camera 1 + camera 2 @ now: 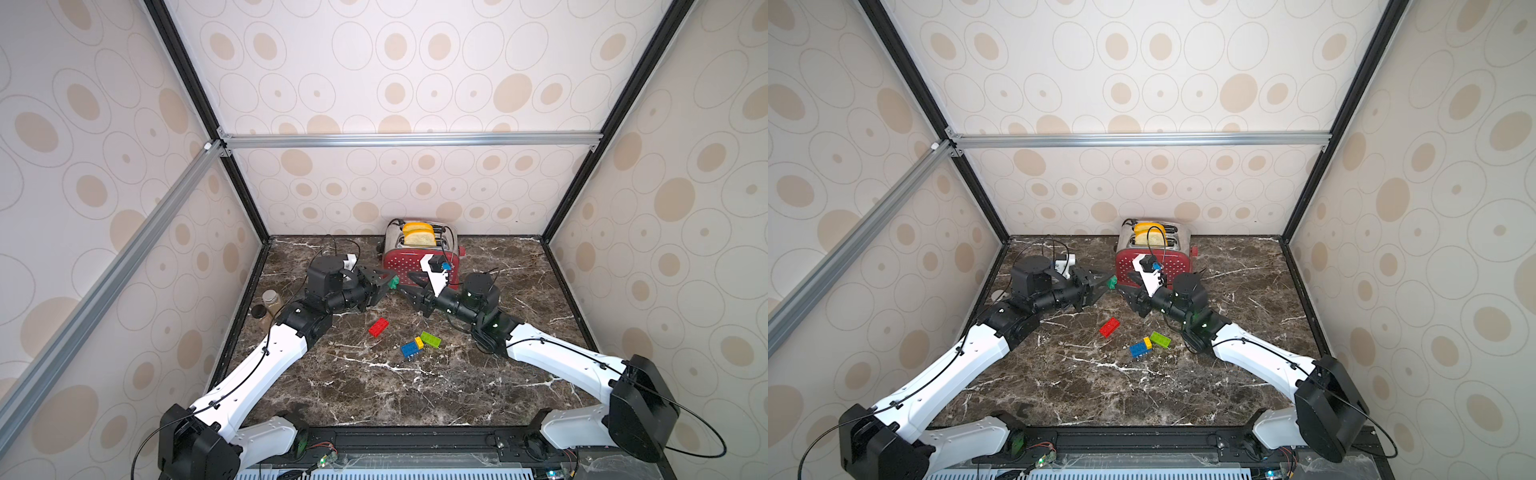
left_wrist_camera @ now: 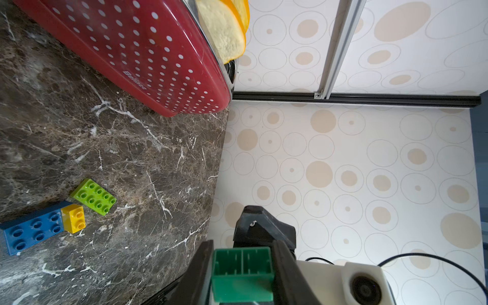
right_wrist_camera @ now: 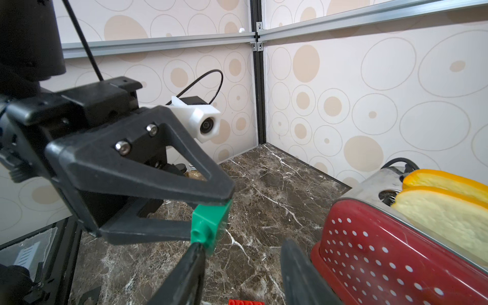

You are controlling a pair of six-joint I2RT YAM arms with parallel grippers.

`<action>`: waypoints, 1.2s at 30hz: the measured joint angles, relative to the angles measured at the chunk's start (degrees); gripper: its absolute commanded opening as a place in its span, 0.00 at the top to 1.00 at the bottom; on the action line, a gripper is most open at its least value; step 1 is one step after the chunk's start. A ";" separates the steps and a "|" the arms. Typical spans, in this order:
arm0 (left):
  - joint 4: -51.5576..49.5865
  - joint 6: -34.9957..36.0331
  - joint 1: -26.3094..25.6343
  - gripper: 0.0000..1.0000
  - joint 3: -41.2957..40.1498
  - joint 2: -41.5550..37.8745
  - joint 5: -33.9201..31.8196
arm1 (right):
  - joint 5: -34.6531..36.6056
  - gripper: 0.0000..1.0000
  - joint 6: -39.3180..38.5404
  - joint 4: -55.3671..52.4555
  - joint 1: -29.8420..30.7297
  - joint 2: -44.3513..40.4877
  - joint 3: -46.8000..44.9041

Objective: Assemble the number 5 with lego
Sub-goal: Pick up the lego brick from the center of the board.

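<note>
the left claw [image 1: 388, 283] is clamped narrow on the dark-green brick [image 1: 393, 282], holding it off the table [image 1: 374, 395] near the back edge, just in front of the toaster [image 1: 399, 259]. in the right wrist view the brick [image 3: 210, 227] turns its studs toward the right claw [image 3: 241, 244], which faces it with jaws apart and empty. one of that claw's fingers is at the brick's lower edge, so the brick sits off to that side, not centred between the jaws. a handover would likely need a sideways shift first. the red brick [image 1: 378, 327], lime-green brick [image 1: 431, 339], yellow brick [image 1: 419, 342] and blue brick [image 1: 409, 349] lie loose mid-table.
</note>
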 measured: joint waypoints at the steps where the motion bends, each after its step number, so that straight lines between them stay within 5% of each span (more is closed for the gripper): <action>1: 0.04 -0.02 0.04 0.67 -0.07 -0.07 -0.13 | -0.17 0.51 0.02 -0.02 0.04 0.31 0.33; 12: 0.33 -0.04 0.39 0.68 -0.17 -0.20 -0.57 | -2.21 0.53 0.81 -0.98 0.61 2.73 3.67; 24: 0.83 -0.04 0.35 0.67 -1.09 -0.50 -0.50 | -3.58 0.68 2.95 -1.95 1.25 4.72 6.27; 36: 1.14 -0.02 0.33 0.67 -2.12 -2.21 -2.38 | -3.39 0.64 5.20 -3.87 1.44 4.72 7.17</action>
